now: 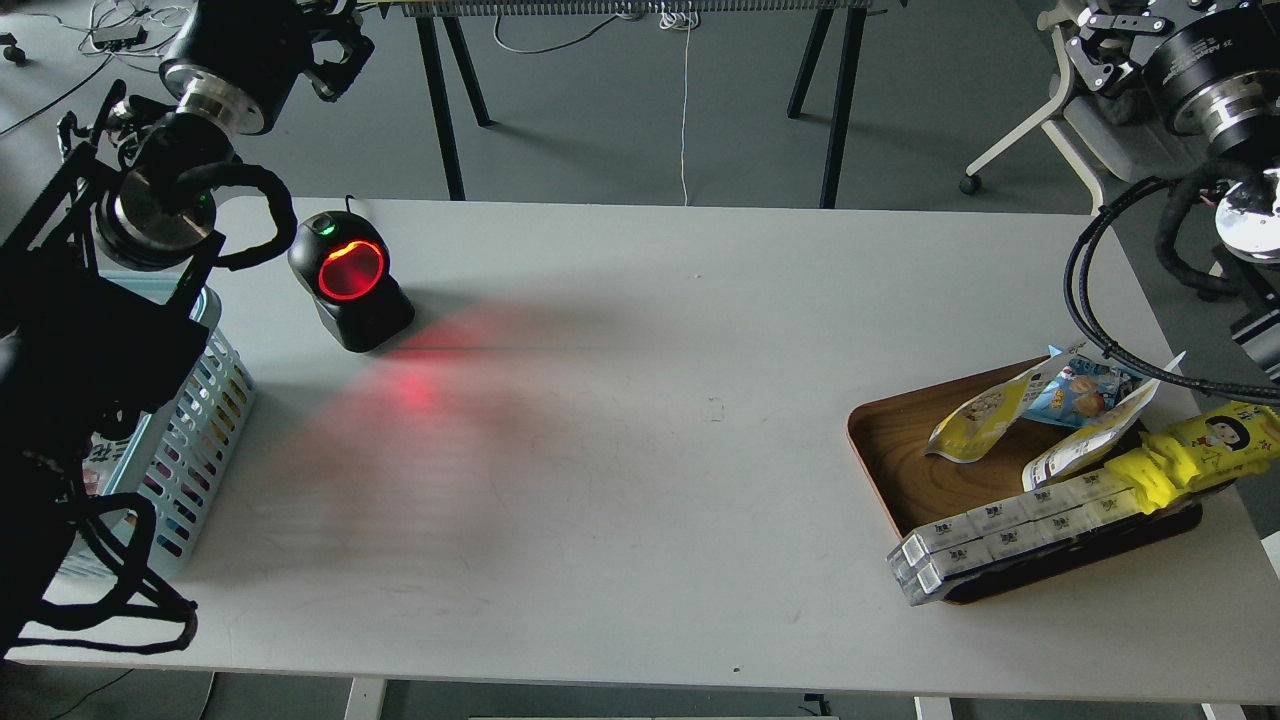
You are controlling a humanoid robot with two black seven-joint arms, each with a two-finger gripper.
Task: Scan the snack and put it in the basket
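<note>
The snack [978, 415], a yellow-and-white pouch picturing round nuts, lies on the brown wooden tray [900, 460] at the right. A similar pouch [1085, 447] lies beside it with its white printed face up. At the table's left edge stands the light blue basket [205, 425], partly hidden behind my left arm. My left gripper [338, 52] is raised at the top left, above and behind the basket. My right gripper [1095, 45] is raised at the top right, far behind the tray. Both are dark and small, so their fingers cannot be told apart. Neither touches a pouch.
A black barcode scanner [350, 280] with a glowing red window stands at the back left and throws red light on the white table [640, 480]. The tray also holds a blue snack bag [1080, 392], a bright-yellow packet [1200, 455] and long white boxes [1010, 535].
</note>
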